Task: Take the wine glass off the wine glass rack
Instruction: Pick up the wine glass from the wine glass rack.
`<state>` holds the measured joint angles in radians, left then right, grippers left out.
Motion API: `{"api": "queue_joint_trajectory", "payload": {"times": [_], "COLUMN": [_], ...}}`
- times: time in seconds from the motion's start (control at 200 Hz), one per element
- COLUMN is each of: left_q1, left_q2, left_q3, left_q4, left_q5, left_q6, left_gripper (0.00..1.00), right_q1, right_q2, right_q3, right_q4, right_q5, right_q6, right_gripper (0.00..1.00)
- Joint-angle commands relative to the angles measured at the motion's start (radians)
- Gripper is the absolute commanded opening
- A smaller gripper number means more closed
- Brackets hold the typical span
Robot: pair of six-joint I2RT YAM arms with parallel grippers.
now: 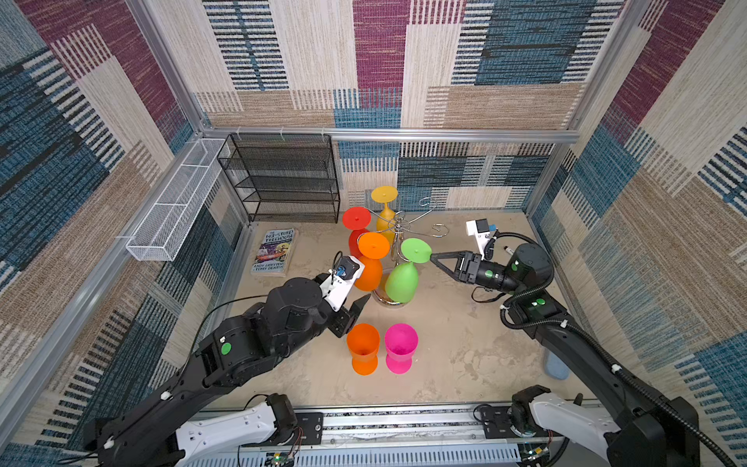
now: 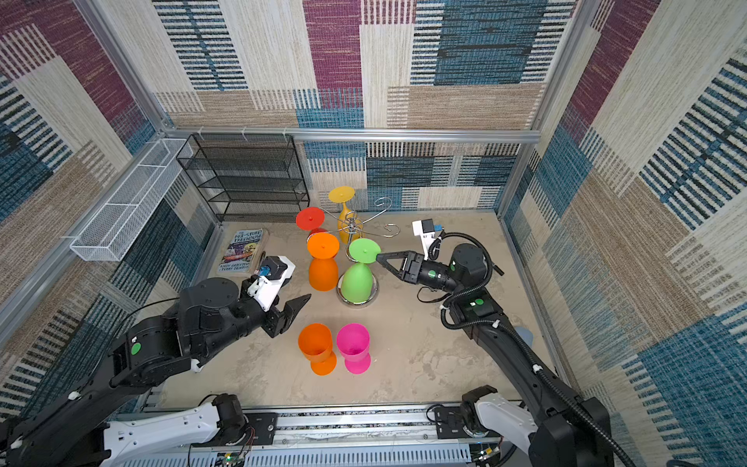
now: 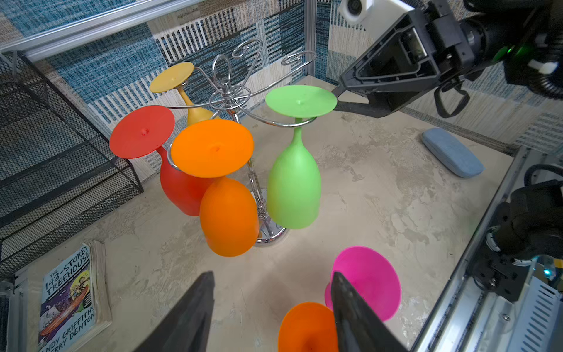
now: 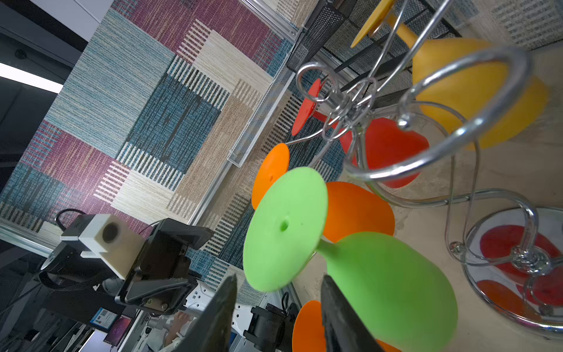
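The chrome wine glass rack (image 1: 398,226) (image 2: 353,220) (image 3: 227,91) stands mid-table with several glasses hanging upside down from its arms. The green wine glass (image 1: 402,281) (image 2: 357,283) (image 3: 294,186) (image 4: 387,283) hangs on the near right arm. My right gripper (image 1: 431,257) (image 2: 378,256) (image 4: 278,277) is open, and its fingers straddle the rim of the green foot disc with gaps showing. Orange (image 1: 370,267), red (image 1: 355,220) and yellow (image 1: 384,196) glasses hang on other arms. My left gripper (image 1: 359,309) (image 2: 297,309) (image 3: 272,274) hovers open and empty, left of the rack's base.
An orange glass (image 1: 363,351) and a pink glass (image 1: 400,347) stand upright near the front. A black mesh shelf (image 1: 283,178) and a white wire basket (image 1: 174,202) line the back left. A book (image 1: 275,250) lies left of the rack, a blue case (image 1: 556,366) at the right.
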<state>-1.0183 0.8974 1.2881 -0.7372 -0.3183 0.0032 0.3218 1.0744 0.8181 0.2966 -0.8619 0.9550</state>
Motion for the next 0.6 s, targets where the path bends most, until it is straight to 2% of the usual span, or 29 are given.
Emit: {"api": "queue_joint_trajectory", "payload": {"times": [0.0, 0.26, 0.596], "left_q1": [0.003, 0.011, 0.019], "left_q2": [0.001, -0.003, -0.003], "left_q3": [-0.003, -0.006, -0.009], "left_q4": [0.029, 0.032, 0.03], "left_q5": [0.015, 0.025, 0.04], "left_q6": [0.017, 0.021, 0.021], "left_gripper": [0.63, 0.63, 0.63], "right_q1": [0.006, 0.017, 0.023], "right_q2": [0.013, 0.056, 0.067], "right_q3": [0.019, 0.04, 0.056], "right_q4": [0.058, 0.064, 0.039], "right_q5": [0.002, 0.014, 0.027], "right_q6": [0.016, 0.016, 0.013], "right_gripper": [0.46, 0.4, 0.24]}}
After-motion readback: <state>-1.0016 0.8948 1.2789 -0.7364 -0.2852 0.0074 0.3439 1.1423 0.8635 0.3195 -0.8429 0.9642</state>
